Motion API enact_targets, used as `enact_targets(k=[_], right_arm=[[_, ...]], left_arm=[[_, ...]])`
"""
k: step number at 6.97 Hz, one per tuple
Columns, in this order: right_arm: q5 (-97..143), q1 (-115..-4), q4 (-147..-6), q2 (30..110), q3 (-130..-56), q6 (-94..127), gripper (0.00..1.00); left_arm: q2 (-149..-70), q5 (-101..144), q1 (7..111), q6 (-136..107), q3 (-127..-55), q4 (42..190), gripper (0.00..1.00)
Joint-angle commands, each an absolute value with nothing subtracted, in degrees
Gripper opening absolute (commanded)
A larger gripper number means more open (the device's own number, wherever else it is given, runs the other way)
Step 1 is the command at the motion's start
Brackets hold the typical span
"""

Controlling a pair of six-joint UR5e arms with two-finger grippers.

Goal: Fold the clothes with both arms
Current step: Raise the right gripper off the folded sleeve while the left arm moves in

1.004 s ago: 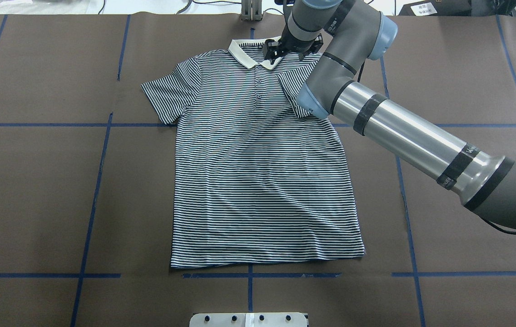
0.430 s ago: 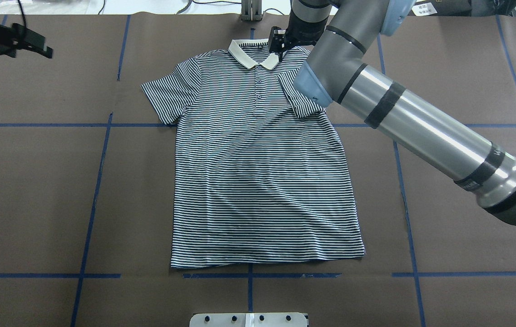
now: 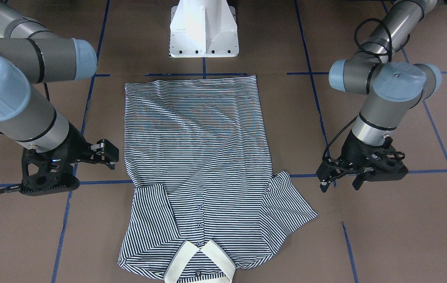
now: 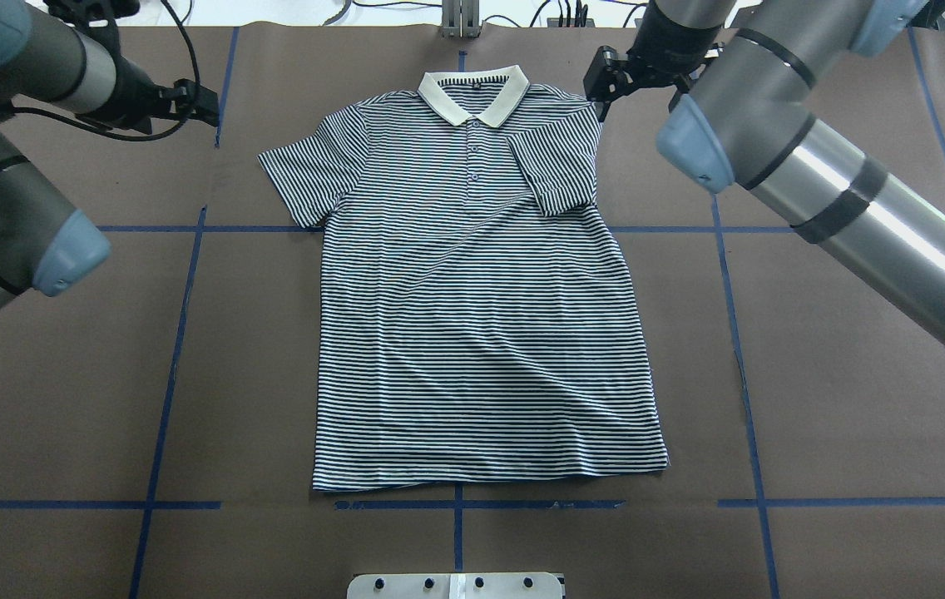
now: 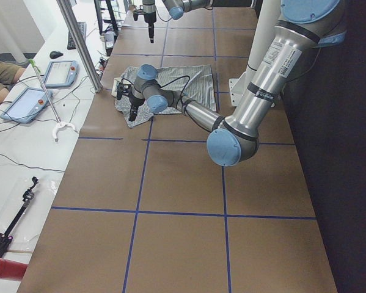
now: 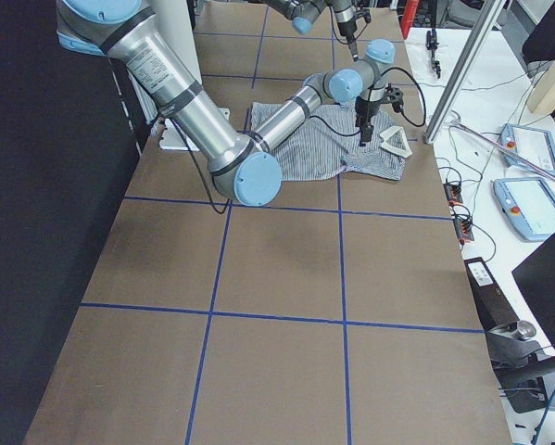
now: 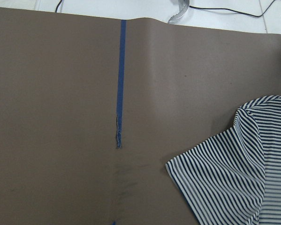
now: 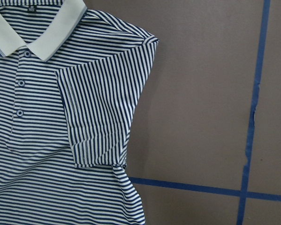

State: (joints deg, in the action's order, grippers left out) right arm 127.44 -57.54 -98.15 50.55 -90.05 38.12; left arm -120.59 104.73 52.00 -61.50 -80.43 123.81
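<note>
Your shirt (image 4: 481, 333) lies flat and face up in the middle of the table (image 4: 65, 374), with the collar (image 4: 472, 91) on the side far from the robot and the hem toward its base. Look at the sleeves: the right sleeve (image 4: 551, 170) is folded in over the chest, and the left sleeve (image 4: 302, 179) lies spread out on the brown cover. There's no cloth in either gripper.

The left gripper (image 3: 340, 184) hangs over bare table near that spread sleeve but apart from it. Its prongs point down and stand clearly apart, with nothing between them.

The right gripper (image 3: 107, 154) hangs just off the shirt's right shoulder, over the table and not touching the fabric. Its fingers are wide apart.

Blue tape lines (image 4: 165, 399) cross the cover on both sides of the shirt.
</note>
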Motion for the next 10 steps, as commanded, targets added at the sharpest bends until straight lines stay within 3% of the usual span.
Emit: enact_targets(k=[1,7,10], right_arm=[[127.36,-57.66,-98.17,52.38,-91.49,37.35,1.00],[126.91,-57.04,-97.47,52.29,-91.06,38.06,1.00],[126.91,-56.95,-97.47,52.12,-90.88,38.06,1.00]], left_arm=[[-126.09,96.97,46.96,-62.67,-66.58,134.11,0.99],[-127.61,95.36,46.23,-62.05,-62.32,134.30,0.84],[-127.71,95.54,46.23,-61.35,-62.14,134.21,0.64]])
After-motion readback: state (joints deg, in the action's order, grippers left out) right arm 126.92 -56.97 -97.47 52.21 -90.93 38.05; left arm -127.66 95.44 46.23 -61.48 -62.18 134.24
